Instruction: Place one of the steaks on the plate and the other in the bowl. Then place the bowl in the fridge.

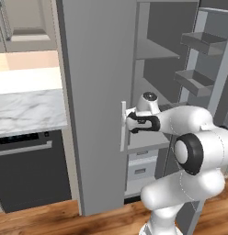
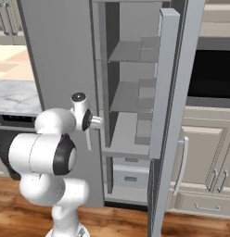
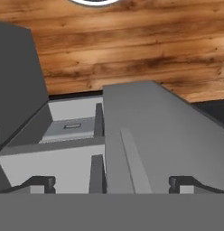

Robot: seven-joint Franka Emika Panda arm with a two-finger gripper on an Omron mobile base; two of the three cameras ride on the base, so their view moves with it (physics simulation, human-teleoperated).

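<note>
The tall grey fridge (image 1: 95, 69) stands with its left door shut and facing me and its right door (image 2: 169, 92) swung wide, grey shelves (image 2: 128, 97) showing inside. My gripper (image 1: 128, 121) is open at the slim light handle (image 1: 123, 133) of the left door. In the hand view the gripper (image 3: 111, 182) looks down along that door, its fingertips (image 3: 41, 182) spread wide to either side of the handle strip (image 3: 134, 162). Nothing is held. In the right base view the gripper (image 2: 97, 122) sits at the left door's edge. The steaks, the plate and the bowl are out of view.
A marble counter (image 1: 28, 108) over a black appliance front (image 1: 31, 170) lies left of the fridge. Door bins (image 1: 198, 80) hang on the open right door. A black oven (image 2: 212, 74) and beige cabinets (image 2: 205, 171) are to the right. Drawers (image 3: 68, 128) sit low inside; the floor (image 3: 132, 45) is wood.
</note>
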